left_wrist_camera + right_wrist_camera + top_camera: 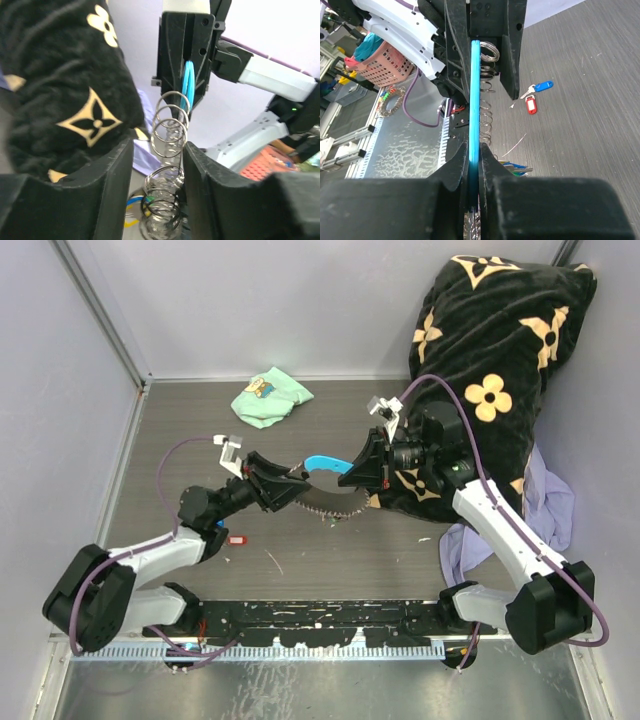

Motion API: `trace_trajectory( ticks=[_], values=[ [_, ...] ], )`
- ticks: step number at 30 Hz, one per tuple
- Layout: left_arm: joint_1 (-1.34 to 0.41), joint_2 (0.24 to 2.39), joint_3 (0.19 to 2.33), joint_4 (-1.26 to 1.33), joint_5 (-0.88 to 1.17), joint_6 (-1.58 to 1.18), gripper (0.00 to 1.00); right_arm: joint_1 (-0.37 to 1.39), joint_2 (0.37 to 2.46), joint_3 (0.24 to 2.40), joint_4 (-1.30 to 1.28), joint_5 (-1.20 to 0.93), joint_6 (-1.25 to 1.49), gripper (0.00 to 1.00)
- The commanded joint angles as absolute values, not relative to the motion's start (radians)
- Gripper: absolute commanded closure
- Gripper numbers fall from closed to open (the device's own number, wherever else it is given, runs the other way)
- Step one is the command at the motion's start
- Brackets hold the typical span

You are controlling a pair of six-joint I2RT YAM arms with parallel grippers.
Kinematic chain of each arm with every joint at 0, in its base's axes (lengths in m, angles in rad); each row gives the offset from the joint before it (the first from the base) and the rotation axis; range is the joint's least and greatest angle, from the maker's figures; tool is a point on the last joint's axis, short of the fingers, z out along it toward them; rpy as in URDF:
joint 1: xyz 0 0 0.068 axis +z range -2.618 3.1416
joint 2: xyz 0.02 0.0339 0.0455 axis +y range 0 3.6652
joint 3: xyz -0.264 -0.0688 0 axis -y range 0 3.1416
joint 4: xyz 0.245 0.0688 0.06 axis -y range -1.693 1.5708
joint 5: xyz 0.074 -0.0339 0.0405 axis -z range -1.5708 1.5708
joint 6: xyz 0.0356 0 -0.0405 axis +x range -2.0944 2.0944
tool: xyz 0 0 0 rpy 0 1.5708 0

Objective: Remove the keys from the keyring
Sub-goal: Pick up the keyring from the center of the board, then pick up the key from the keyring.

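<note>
The keyring (328, 504) is a stretched silvery coil of rings joined to a sky-blue fob (322, 462), held up between both grippers above the table. My right gripper (356, 476) is shut on the fob (475, 90), which runs edge-on between its jaws (474, 155). My left gripper (298, 487) is opening around the coil (167, 145), which touches its right finger. Keys with blue, green and yellowish tags (136, 205) hang from the coil's low end (517, 168). A red-tagged key (531, 105) and a blue-tagged key (542, 86) lie loose on the table (237, 538).
A mint-green cloth (270, 395) lies at the back of the table. A big black flowered pillow (490, 370) fills the back right, with a lavender cloth (545, 510) below it. Walls close in the left, back and right sides.
</note>
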State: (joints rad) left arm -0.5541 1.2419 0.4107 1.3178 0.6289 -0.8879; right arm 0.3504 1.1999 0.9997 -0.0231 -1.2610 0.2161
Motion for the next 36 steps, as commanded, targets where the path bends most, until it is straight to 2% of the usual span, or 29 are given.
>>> trace_trajectory(
  ticks=[1, 5, 9, 13, 18, 23, 32, 36],
  values=[
    [-0.551, 1.072, 0.386, 1.181, 0.496, -0.758, 0.48, 0.329, 1.175, 1.0, 0.035, -1.33, 0.22, 0.99],
    [-0.551, 0.816, 0.367, 0.742, 0.362, -0.612, 0.32, 0.312, 1.174, 0.988, 0.035, -1.336, 0.203, 0.99],
    [-0.552, 0.598, 0.358, 0.415, 0.292, -0.53, 0.29, 0.302, 1.173, 0.981, 0.032, -1.334, 0.192, 0.99],
    [-0.575, 0.459, 0.285, 0.361, 0.289, -0.565, 0.34, 0.289, 1.174, 0.976, 0.031, -1.311, 0.194, 0.99],
    [-0.67, 0.352, 0.178, 0.437, 0.187, -0.518, 0.36, 0.271, 1.181, 0.967, 0.03, -1.292, 0.197, 0.99],
    [-0.782, 0.398, 0.172, 0.486, 0.084, -0.404, 0.36, 0.265, 1.196, 0.959, 0.032, -1.285, 0.192, 0.99],
    [-1.074, 0.69, 0.218, 0.653, -0.103, -0.144, 0.39, 0.251, 1.218, 0.947, 0.032, -1.282, 0.18, 0.99],
    [-1.129, 0.819, 0.22, 0.771, -0.178, -0.099, 0.38, 0.249, 1.225, 0.945, 0.032, -1.284, 0.177, 0.99]
  ],
)
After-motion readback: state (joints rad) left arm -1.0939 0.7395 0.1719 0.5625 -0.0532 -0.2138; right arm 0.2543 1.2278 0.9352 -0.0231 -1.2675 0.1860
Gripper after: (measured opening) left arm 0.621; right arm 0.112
